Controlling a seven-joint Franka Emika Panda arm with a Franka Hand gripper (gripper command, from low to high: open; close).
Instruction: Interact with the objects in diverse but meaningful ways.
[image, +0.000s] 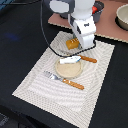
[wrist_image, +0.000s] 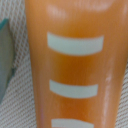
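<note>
In the exterior view, one white robot arm (image: 80, 20) reaches down over a striped placemat (image: 45, 87) on a dark table (image: 20, 35). One orange bread loaf (image: 73, 44) lies at the mat's far edge, right under the gripper (image: 80, 44); its fingers are spread. On the mat sit one round plate (image: 69, 69), one knife (image: 77, 59) and one fork (image: 62, 80), with bare mat near the front. The wrist view shows the loaf (wrist_image: 75, 65) close up, three pale score marks across it, on woven mat (wrist_image: 15, 15).
</note>
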